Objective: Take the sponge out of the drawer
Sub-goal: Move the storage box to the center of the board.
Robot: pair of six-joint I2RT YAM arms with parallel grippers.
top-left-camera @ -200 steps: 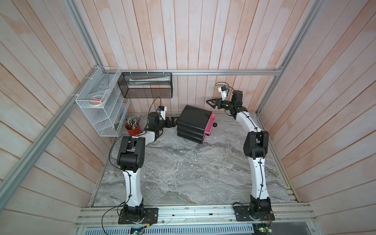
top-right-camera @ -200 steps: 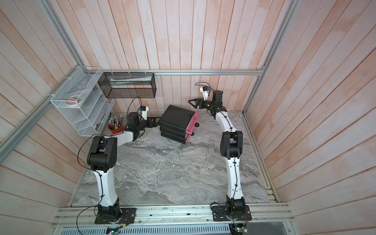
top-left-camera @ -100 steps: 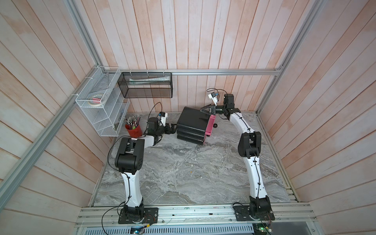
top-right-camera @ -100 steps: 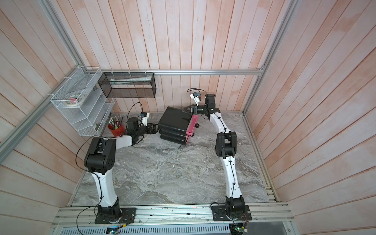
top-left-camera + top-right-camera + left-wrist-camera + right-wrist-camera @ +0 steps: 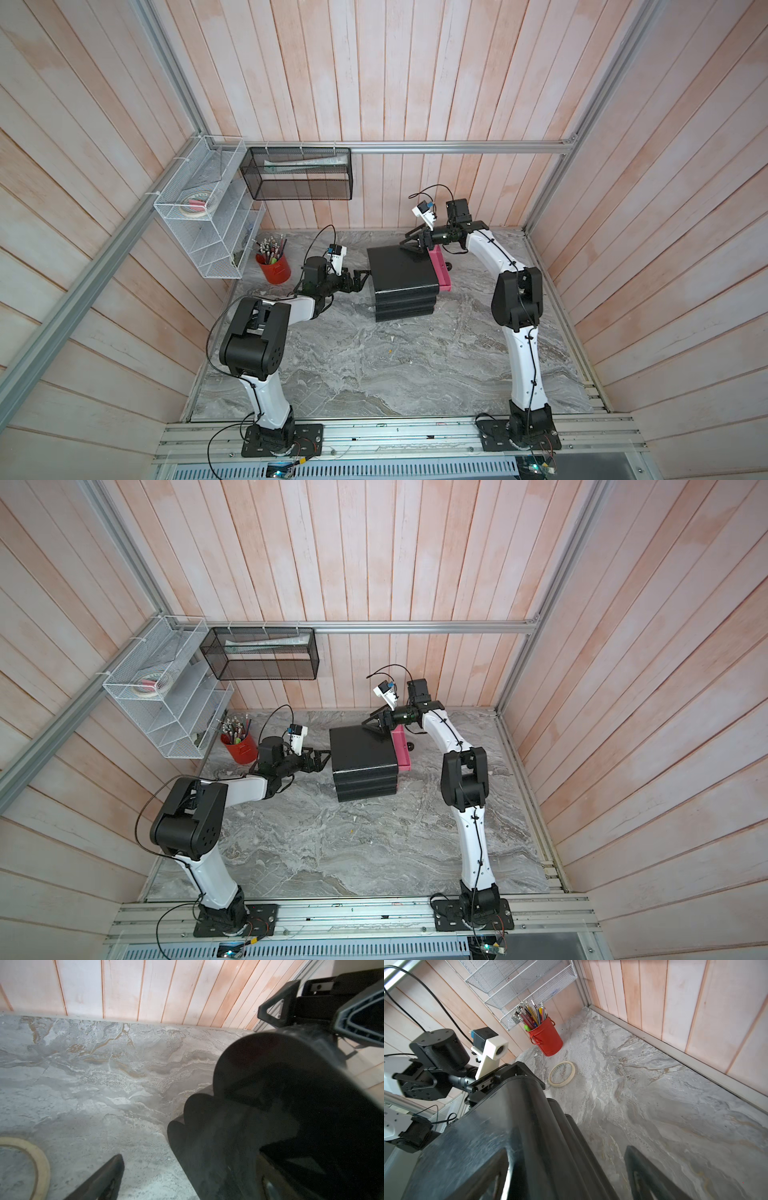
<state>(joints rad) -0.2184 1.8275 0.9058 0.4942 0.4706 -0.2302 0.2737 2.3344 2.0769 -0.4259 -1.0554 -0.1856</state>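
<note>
The right end effector (image 5: 413, 244) is hanging over the rear top edge of the black three-tier drawer unit (image 5: 401, 270), its jaws standing wide apart and gripping nothing. In the right wrist view one finger (image 5: 633, 1159) is reaching down past that edge, over the counter (image 5: 675, 1105), while its mate is lying above the unit's top. The left end effector (image 5: 360, 277) is pointing at the unit's side that faces the left arm, just beside it, with its jaws likewise spread wide and empty. A pink drawer (image 5: 440, 268) is sticking out of the unit's top tier on the side facing the right arm. Its inside is showing too small to tell where the sponge is lying. A tape roll (image 5: 562, 1074) is lying flat on the counter off the unit's left-arm side, and a red pencil cup (image 5: 548, 1041) is standing further out from the unit.
</note>
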